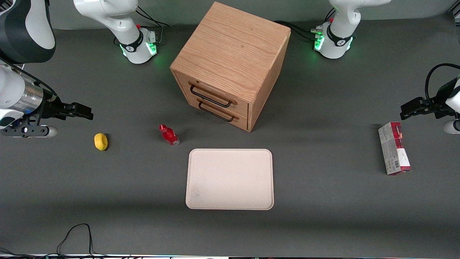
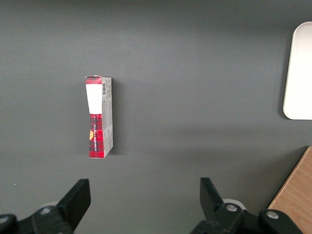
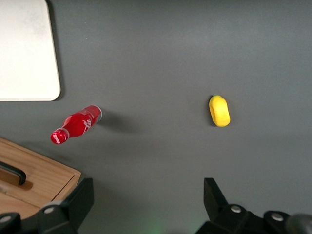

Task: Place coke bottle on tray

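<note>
The coke bottle (image 1: 169,135) is a small red bottle with a red cap and clear base, standing on the grey table between the lemon and the wooden drawer cabinet, just off a corner of the tray. It also shows in the right wrist view (image 3: 76,124). The tray (image 1: 230,178) is a flat cream-beige rectangle with nothing on it, nearer the front camera than the cabinet; one corner of it shows in the right wrist view (image 3: 29,58). My right gripper (image 1: 81,111) hovers open and empty high above the table at the working arm's end, well clear of the bottle. Its fingers (image 3: 78,200) stand wide apart.
A yellow lemon (image 1: 101,141) lies between my gripper and the bottle. A wooden two-drawer cabinet (image 1: 230,64) stands at mid-table, drawers shut. A red-and-grey carton box (image 1: 394,153) lies toward the parked arm's end. Cables trail at the table's front edge (image 1: 77,237).
</note>
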Available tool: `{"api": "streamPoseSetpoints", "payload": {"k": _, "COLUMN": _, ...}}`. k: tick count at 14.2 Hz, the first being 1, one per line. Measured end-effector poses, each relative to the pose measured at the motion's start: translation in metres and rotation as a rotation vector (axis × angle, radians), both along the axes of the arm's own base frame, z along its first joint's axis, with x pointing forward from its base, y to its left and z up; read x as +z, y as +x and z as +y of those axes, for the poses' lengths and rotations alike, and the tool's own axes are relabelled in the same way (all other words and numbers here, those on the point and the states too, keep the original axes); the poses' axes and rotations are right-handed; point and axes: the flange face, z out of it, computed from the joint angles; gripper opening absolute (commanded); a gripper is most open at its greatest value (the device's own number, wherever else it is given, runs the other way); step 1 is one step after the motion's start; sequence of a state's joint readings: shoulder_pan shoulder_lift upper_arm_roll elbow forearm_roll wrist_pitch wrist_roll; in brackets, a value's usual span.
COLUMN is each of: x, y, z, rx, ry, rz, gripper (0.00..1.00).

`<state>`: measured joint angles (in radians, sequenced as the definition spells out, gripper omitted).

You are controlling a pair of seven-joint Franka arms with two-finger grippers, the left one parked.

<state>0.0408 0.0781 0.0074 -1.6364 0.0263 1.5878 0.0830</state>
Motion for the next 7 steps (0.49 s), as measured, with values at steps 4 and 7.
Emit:
{"api": "streamPoseSetpoints", "payload": {"k": 4, "x": 0.008, "y": 0.000, "z": 0.008, "rx": 0.015, "ry": 0.002, "rz": -0.012, "gripper": 1.00}}
{"api": "streamPoseSetpoints", "payload": {"k": 7, "x": 0.014, "y": -0.004, "z": 0.007, "rx": 0.015, "ry": 0.002, "rz": 0.018, "gripper": 1.00}}
